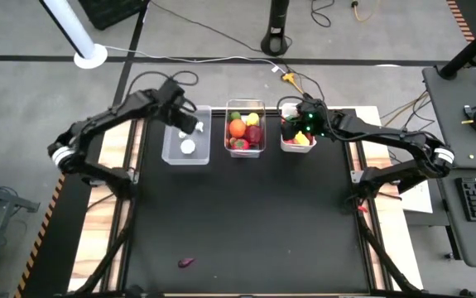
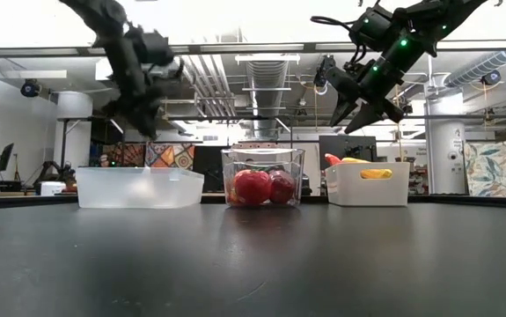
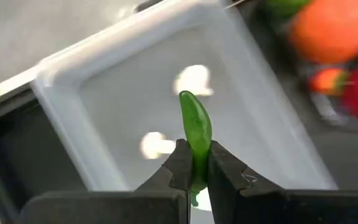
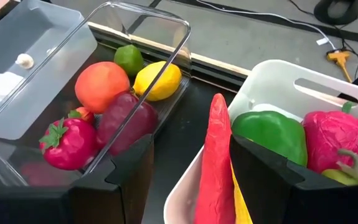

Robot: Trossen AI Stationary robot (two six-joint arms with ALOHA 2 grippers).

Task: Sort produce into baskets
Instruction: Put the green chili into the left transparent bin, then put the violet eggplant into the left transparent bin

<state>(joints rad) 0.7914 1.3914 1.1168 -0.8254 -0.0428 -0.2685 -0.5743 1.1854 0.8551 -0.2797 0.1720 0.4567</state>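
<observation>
Baskets stand in a row along the far edge of the black counter (image 1: 246, 223), and the clear middle basket (image 1: 245, 129) is the landmark here. It holds an orange (image 4: 101, 85), a lemon (image 4: 157, 81), a lime (image 4: 128, 58), a strawberry (image 4: 66, 145) and a dark red apple (image 4: 124, 120).

Left of the middle basket sits the translucent basket (image 1: 187, 135) with three white pieces (image 3: 157, 144) on its floor. The left tool (image 3: 195, 163) hangs above it, clamped on a slim green pod (image 3: 195, 132) that stands up between the fingers.

Right of the middle basket is the white basket (image 4: 263, 79), carrying a green pepper (image 4: 271, 134), a pink-red piece (image 4: 337, 135) and a long red chili (image 4: 215, 162). The right tool (image 1: 302, 121) hovers over it, fingers spread apart and holding nothing.

Well in front of the translucent basket, near the counter's front edge, lies a lone purple piece (image 1: 186, 263).
</observation>
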